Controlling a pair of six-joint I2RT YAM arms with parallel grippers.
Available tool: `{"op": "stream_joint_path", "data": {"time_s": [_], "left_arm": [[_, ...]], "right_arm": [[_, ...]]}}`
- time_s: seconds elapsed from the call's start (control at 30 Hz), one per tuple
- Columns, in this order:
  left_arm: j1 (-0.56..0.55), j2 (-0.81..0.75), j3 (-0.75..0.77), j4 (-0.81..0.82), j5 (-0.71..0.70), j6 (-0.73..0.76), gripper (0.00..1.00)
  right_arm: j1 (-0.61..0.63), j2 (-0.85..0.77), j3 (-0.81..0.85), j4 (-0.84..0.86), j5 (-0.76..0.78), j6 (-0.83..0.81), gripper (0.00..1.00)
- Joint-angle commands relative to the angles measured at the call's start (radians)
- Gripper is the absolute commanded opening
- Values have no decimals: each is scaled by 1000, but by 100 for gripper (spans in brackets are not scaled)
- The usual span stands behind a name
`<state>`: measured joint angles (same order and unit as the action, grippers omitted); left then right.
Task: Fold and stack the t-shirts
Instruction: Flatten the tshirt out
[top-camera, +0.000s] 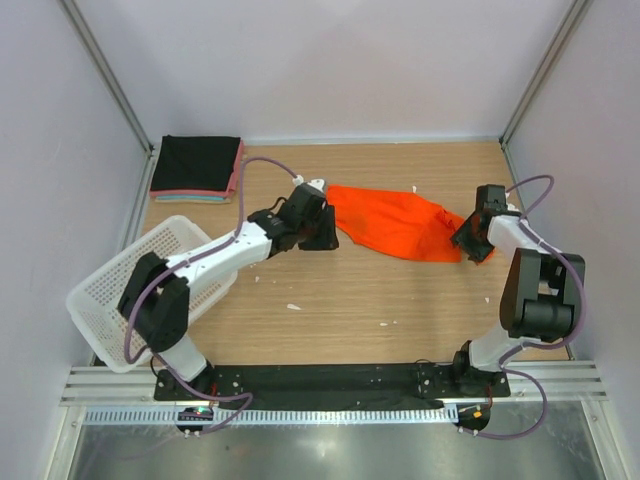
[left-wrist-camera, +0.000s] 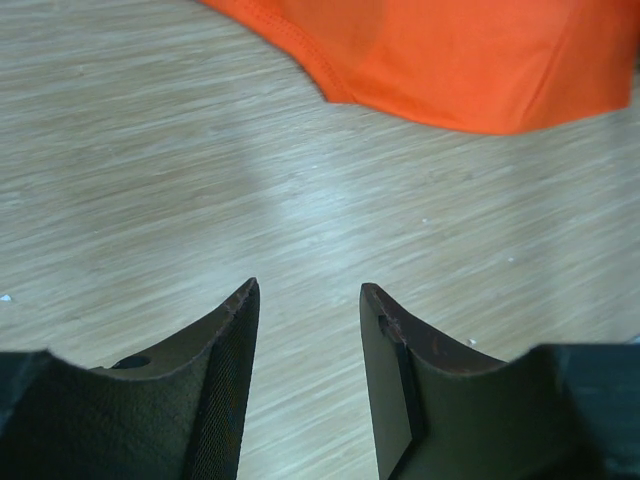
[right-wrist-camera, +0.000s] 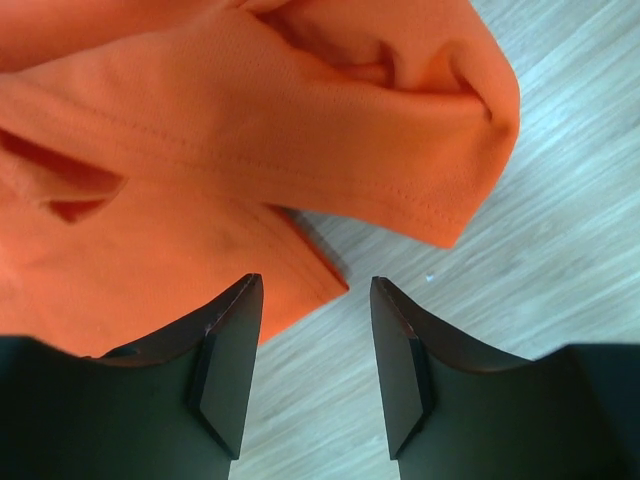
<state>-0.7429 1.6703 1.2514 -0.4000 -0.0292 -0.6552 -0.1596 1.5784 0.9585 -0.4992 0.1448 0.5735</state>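
orange t-shirt (top-camera: 400, 225) lies crumpled in a long bunch on the woodgrain table (top-camera: 340, 300), left gripper (left-wrist-camera: 309, 287) gapes empty just short of its curved hem, right gripper (right-wrist-camera: 316, 281) spread wide, empty, over a rumpled stitched edge

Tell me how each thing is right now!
orange shirt: unfolded, bunched on the table.
shirt stack: folded, black on top.
basket: no shirts seen inside.
left gripper: open, holding nothing.
right gripper: open, at the orange shirt's edge.
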Motion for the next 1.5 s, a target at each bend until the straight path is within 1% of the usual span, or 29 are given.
{"op": "stream_joint_path", "data": {"time_s": [0.0,0.13,0.2,0.27,0.3,0.33,0.4,0.43,0.47,0.5,0.53,0.57,0.63,0.67,0.73,0.77,0.8,0.83,0.87,0.9,0.93,1.07,1.17,1.2,1.23,1.3,1.37,1.4,1.47], "left_arm": [[-6,-90,-32,27,-20,-15,47],[-7,-113,-56,18,0,-26,46],[-6,-139,-76,15,-9,-32,46],[-7,-156,-102,20,-26,-34,47],[-6,-176,-109,18,-40,-34,46],[-6,-185,-115,16,-44,-34,46],[-6,-211,-129,0,-60,-37,46],[-4,-219,-130,-8,-66,-44,46],[-4,-228,-135,-28,-69,-49,46],[-3,-248,-138,-37,-75,-55,46],[-1,-260,-142,-42,-86,-70,47],[0,-271,-161,-43,-87,-76,47],[8,-306,-184,-42,-95,-96,48],[11,-317,-210,-40,-92,-122,48],[16,-340,-254,-30,-59,-148,48],[17,-348,-273,2,-35,-181,48],[16,-354,-296,35,-11,-196,48],[16,-363,-357,77,23,-214,49],[16,-377,-391,174,85,-233,50],[16,-383,-418,211,101,-274,51],[16,-388,-466,237,109,-288,51],[14,-412,-527,280,114,-313,52],[1,-426,-550,294,126,-331,52],[-18,-426,-552,296,106,-337,52],[-30,-422,-552,296,94,-356,52],[-76,-394,-552,308,63,-379,52],[-108,-362,-550,329,-3,-417,52],[-136,-341,-550,340,-17,-431,53],[-170,-265,-547,383,-38,-481,52]], "right_arm": [[-9,48,-9,97,22,2,52],[-9,80,-18,102,1,8,44],[-9,75,-46,111,-4,17,42],[-9,69,-64,116,-31,31,31],[-8,65,-81,114,-48,34,21],[0,60,-90,111,-66,43,2],[23,11,-124,108,-129,80,1],[79,-18,-139,113,-131,97,1],[118,-46,-153,110,-173,118,1],[159,-101,-173,100,-169,167,1],[228,-125,-179,94,-160,195,1],[330,-147,-188,91,-154,233,1],[411,-208,-228,106,-160,334,1],[481,-227,-245,113,-157,363,1],[547,-274,-296,148,-149,451,1],[578,-287,-311,163,-149,480,1],[656,-297,-335,198,-149,515,1],[695,-310,-342,214,-95,569,1],[736,-308,-340,220,-68,595,1],[815,-302,-322,226,-50,615,1],[847,-296,-310,228,-13,640,1],[931,-219,-225,199,9,625,1],[934,-216,-169,104,36,603,25],[934,-248,-155,64,51,589,40],[933,-270,-149,47,64,583,45],[933,-337,-115,-19,119,553,53],[931,-377,-86,-73,165,533,56],[925,-394,-61,-116,195,511,57],[904,-446,-52,-137,211,487,57]]}}
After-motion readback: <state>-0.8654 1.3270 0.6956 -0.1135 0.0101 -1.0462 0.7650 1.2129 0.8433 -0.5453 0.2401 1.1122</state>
